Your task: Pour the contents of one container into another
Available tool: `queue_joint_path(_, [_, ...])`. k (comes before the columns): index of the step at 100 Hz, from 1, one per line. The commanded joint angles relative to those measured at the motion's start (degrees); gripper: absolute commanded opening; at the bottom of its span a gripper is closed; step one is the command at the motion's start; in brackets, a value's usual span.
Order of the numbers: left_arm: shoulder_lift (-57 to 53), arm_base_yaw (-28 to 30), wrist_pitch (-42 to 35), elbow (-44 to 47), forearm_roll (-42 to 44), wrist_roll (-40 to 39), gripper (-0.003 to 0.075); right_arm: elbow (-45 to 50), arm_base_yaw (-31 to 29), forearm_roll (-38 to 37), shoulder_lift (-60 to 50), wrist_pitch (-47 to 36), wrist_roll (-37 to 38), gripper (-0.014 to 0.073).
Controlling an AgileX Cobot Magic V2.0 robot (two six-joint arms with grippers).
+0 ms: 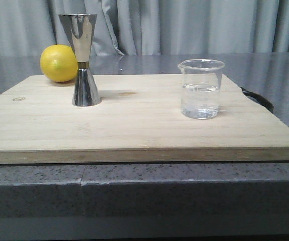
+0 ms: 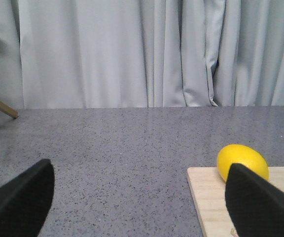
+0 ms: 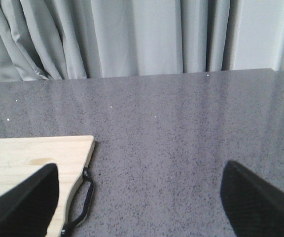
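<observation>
Writing is nowhere legible; the small clear glass beaker shows only faint marks. It stands upright, part filled with clear liquid, on the pale wooden cutting board, well apart from the tall shiny steel hourglass jigger, also upright on that board. Behind the jigger, a yellow lemon lies at the board's far edge. Grey speckled countertop carries the board, grey curtains behind. Left gripper and right gripper both spread wide, holding nothing
</observation>
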Motion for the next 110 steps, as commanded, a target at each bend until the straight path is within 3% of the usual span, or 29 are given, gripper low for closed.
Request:
queue_joint_path(1, [1.1,-0.3,-1.8,-2.8,-0.6,-0.3,0.0637,-3.0,-0.4,0.5,1.9,-0.3,-0.4,0.0603])
queue_joint_path(22, [6.6,-0.6,15.7,-9.5,-1.5,0.4,0.0637,-8.2,-0.4,0.5,7.6,7.9,-0.4,0.0603])
queue_joint_path(36, [12.2,-2.4,22.3,-11.9,-9.6,8.6,0.0637,-8.6,-0.4,0.5,9.1,7.6,-0.4,0.0603])
queue_joint_path(61, [23.9,-7.6,22.2,-11.9,-34.3,34.7,0.0637,-8.6,-0.4,0.5,9.1,7.6,-0.4,0.0603])
queue_joint_path(86, [35.9,-8.9,25.7,-11.9,-66.9,69.1,0.0637,-8.6,-0.4,0.5,9.1,7.6,-0.4,0.0603])
queue_joint_path(110, [45.6,-8.8,28.9,-11.9,-83.3,91.0,0.0637,-8.6,-0.4,0.5,9.1,8.0,-0.4,0.0603])
